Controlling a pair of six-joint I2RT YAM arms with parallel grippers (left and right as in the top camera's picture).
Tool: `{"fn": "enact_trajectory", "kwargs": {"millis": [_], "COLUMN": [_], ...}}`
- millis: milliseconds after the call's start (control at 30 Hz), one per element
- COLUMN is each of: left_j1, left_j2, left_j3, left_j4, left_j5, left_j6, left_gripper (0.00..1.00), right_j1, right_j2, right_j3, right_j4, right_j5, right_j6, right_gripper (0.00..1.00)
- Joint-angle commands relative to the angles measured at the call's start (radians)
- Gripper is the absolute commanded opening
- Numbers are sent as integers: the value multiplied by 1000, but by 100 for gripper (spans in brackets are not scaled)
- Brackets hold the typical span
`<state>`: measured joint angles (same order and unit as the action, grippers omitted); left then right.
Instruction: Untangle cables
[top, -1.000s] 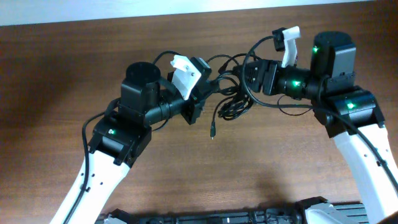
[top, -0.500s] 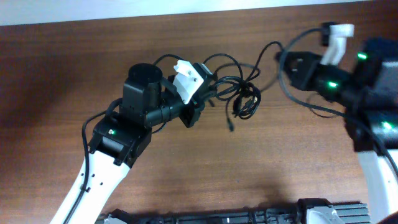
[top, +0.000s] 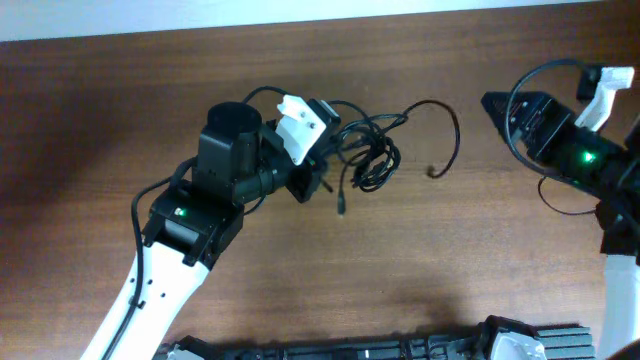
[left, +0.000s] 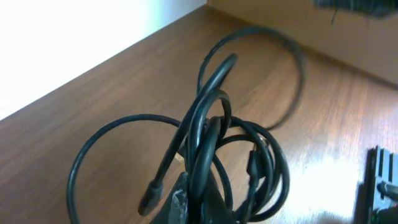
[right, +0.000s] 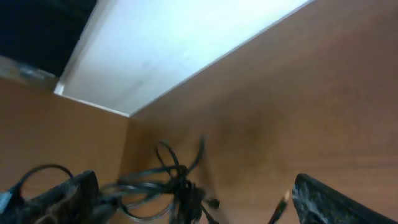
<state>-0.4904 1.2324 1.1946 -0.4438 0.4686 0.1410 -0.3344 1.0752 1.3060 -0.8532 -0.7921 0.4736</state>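
Note:
The cables (top: 368, 158) are thin black cords looped in a tangle just right of my left gripper (top: 322, 160), which is shut on them. In the left wrist view the cables (left: 214, 134) rise from between the dark fingers (left: 186, 202), and a plug (left: 149, 199) hangs at the left. One loose strand (top: 455, 130) arcs right and ends in a small plug (top: 432, 172). My right gripper (top: 500, 108) stands open at the far right, apart from the cables. In its own view the right gripper (right: 193, 182) holds nothing, and the cables (right: 177, 186) lie beyond it.
The brown wooden table (top: 420, 270) is below the cables. A white wall or board (right: 186, 43) runs along the table's far edge. Thicker black wires (top: 545, 75) loop off the right arm. A dark rail (top: 400, 350) lies along the table's near edge.
My right gripper has opened, let go of a cable strand and drawn back to the right. The freed strand now arcs over the table. The left gripper has kept its hold.

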Motion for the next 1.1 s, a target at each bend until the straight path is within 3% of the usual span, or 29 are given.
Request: {"fn": "enact_trajectory", "kwargs": {"millis": [0,300,367,500,667,1033,1067], "left_j1": [2,2,2,2,-1,-1,-1], "left_j2": [-11,-11,-11,-8,-8,-8,-8], "left_j3": [1,1,1,1,1,1,1], "left_j4": [57,164,183,228,257,241,244], "left_j5": [32,-54,-74,-73,-65,41,41], "left_j6": [-105,-296,-381,-444,-576,-615,-649], "left_gripper": [0,0,0,0,0,0,0], "right_j1": [-6,-5,2,111,307,419,419], "right_j2": [3,3,3,4,42,179,179], "right_j3": [7,7,7,7,7,7,7], "right_j4": [-59,-139,-138,-129,-127,-17,0], "right_j5": [-21,-354,-353,-341,-134,-84,-67], "right_j6": [-76,-234,-234,-234,-234,-230,-230], "right_gripper": [99,99,99,99,98,100,93]}}
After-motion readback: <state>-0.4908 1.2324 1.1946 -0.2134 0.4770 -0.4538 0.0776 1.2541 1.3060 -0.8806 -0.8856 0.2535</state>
